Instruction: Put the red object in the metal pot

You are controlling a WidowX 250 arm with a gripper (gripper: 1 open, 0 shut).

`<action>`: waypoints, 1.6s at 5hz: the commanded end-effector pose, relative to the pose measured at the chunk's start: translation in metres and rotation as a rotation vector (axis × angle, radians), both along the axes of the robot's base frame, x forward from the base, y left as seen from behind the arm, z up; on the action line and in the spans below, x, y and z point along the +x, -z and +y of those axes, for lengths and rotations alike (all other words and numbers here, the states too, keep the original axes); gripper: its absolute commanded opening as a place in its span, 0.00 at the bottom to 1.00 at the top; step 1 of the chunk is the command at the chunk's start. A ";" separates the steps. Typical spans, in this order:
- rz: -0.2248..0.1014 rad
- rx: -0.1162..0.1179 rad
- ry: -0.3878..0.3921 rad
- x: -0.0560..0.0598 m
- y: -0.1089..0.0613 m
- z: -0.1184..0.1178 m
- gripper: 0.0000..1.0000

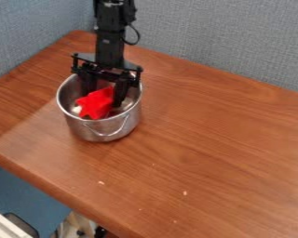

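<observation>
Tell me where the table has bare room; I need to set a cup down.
The table is bare right of and in front of the metal pot. It is crowded only at the pot, where the gripper hangs over the red object.

A brown wooden table [201,139] stands before a blue-grey textured wall [226,33]
</observation>
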State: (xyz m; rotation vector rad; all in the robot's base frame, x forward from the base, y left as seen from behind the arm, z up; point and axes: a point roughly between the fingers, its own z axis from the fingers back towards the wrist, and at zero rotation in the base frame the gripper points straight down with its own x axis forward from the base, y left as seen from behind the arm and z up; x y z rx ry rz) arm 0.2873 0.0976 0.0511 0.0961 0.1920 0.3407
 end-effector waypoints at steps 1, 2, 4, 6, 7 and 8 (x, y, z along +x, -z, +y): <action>-0.032 0.007 -0.011 0.004 -0.007 0.005 0.00; -0.035 0.004 -0.010 0.005 -0.005 0.005 0.00; -0.041 -0.001 -0.009 0.009 -0.001 0.002 0.00; -0.050 -0.005 -0.007 0.013 0.003 0.000 0.00; -0.054 -0.007 -0.007 0.015 0.005 -0.001 0.00; -0.058 -0.012 -0.007 0.016 0.007 -0.002 0.00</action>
